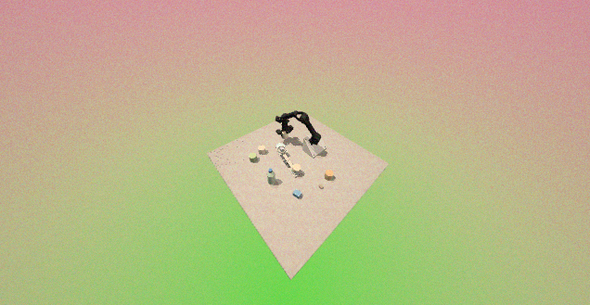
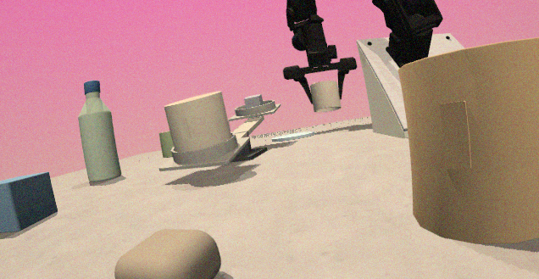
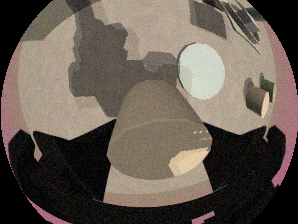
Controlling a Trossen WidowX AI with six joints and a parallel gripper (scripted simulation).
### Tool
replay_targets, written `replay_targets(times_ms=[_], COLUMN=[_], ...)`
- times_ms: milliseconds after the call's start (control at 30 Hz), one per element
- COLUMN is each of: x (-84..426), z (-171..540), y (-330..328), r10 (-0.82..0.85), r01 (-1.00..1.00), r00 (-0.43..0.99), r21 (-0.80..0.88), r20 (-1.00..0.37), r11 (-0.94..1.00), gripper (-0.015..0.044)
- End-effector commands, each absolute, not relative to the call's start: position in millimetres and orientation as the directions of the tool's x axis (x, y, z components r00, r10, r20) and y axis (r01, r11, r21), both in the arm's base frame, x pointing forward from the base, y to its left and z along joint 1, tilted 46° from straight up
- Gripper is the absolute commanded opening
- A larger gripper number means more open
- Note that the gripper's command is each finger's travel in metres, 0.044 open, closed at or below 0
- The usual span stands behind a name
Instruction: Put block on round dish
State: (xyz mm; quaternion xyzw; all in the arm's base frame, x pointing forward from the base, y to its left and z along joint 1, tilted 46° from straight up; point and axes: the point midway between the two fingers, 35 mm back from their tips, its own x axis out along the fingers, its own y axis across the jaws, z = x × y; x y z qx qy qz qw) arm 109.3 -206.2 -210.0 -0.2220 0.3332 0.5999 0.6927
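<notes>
In the exterior view my arm (image 2: 407, 13) is cut off by the top edge. The orange cylinder (image 2: 475, 141) at 3 o'clock runs off the right edge; the blue box (image 2: 25, 200) at 9 o'clock off the left. A cup (image 2: 199, 121) hides most of the green cylinder (image 2: 166, 144). In the top view everything is too small to make out.

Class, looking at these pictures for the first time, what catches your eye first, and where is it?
The black gripper hangs in mid-air holding a beige cup, off to the right of the balance. On the balance's raised far end a small grey block sits uncovered, while the other cup stands on the lowered near end.
</notes>
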Motion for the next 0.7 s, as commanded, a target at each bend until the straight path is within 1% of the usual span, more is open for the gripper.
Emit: replay_targets(times_ms=[0, 667], x=[108.6, 110.3], z=[-222.8, -243.4], y=[-188.4, -167.5], r10=[0.697, 0.697], r01=[-0.978, -0.978], r00=[0.057, 0.057], r21=[0.1, 0.1], r20=[-0.715, -0.714], r11=[0.182, 0.182], gripper=[0.0, 0.0])
